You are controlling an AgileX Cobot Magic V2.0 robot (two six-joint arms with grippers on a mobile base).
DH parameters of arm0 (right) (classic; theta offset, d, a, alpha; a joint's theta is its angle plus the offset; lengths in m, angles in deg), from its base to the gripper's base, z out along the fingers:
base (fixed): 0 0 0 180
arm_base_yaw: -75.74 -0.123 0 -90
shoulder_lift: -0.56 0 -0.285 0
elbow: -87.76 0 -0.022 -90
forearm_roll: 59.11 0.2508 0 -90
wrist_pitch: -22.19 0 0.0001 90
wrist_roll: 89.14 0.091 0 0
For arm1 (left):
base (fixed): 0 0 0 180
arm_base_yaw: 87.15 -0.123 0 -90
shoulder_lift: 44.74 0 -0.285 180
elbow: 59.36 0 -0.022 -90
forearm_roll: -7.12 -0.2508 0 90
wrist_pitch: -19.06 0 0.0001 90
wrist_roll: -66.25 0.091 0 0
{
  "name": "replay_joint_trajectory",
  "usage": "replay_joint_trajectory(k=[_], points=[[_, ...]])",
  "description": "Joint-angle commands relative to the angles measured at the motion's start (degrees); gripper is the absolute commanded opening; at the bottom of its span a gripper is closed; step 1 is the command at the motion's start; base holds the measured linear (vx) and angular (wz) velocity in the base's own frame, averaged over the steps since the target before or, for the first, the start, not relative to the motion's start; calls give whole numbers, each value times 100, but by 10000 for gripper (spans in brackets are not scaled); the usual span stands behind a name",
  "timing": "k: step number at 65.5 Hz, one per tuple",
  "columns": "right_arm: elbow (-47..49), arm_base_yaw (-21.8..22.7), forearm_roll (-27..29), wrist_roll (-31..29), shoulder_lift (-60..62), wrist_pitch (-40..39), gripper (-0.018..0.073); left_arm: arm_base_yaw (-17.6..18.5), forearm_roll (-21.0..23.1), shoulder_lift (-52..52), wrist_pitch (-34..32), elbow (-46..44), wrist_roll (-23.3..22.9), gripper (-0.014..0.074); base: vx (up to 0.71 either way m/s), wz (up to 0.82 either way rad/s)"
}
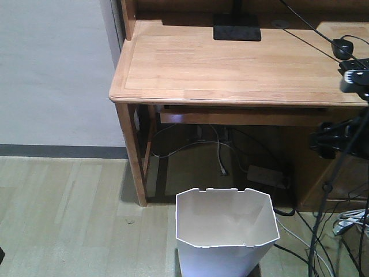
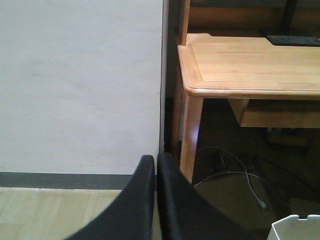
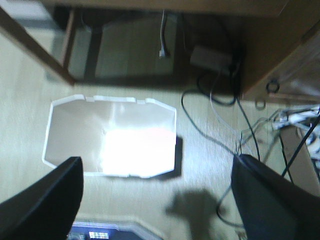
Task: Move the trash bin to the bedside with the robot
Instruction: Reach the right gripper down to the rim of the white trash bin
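My left tool (image 2: 156, 160) is pinched fully closed, its two fingers (image 2: 135, 205) pressed together with nothing between them, facing the wall (image 2: 80, 85) beside the worktop's (image 2: 250, 62) front left corner. My right tool (image 3: 157, 160) is spread wide and grips nothing; it hangs to the right of the trash bin (image 3: 110, 135). The trash bin stands upright on the floor (image 1: 69, 219), just out from the worktop's front edge, nearer its left corner than its right, near the front left leg (image 1: 131, 153). Cables (image 1: 219, 153) trail under the worktop behind it.
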Motion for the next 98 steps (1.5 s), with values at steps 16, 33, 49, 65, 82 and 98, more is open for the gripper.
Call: replay_joint_trajectory(k=[16, 33, 49, 65, 82, 98], points=[[466, 996, 1955, -2048, -1824, -598, 576, 17, 13, 81, -376, 19, -25, -6, 0, 0], [471, 1045, 3402, -4368, -3211, -1832, 576, 17, 13, 81, -376, 19, -25, -6, 0, 0], [802, 1045, 3890, -5366, -4896, -2610, 576, 17, 13, 81, -376, 19, -25, -6, 0, 0], [1770, 1045, 3909, -5418, -6400, -2544, 576, 17, 13, 81, -376, 19, -25, -6, 0, 0], [2728, 901, 3910, -5468, -7645, -2474, 576, 17, 13, 81, -376, 19, -25, -6, 0, 0], [3523, 626, 3908, -5440, -8556, -2324, 576, 17, 13, 81, -376, 19, -25, -6, 0, 0]])
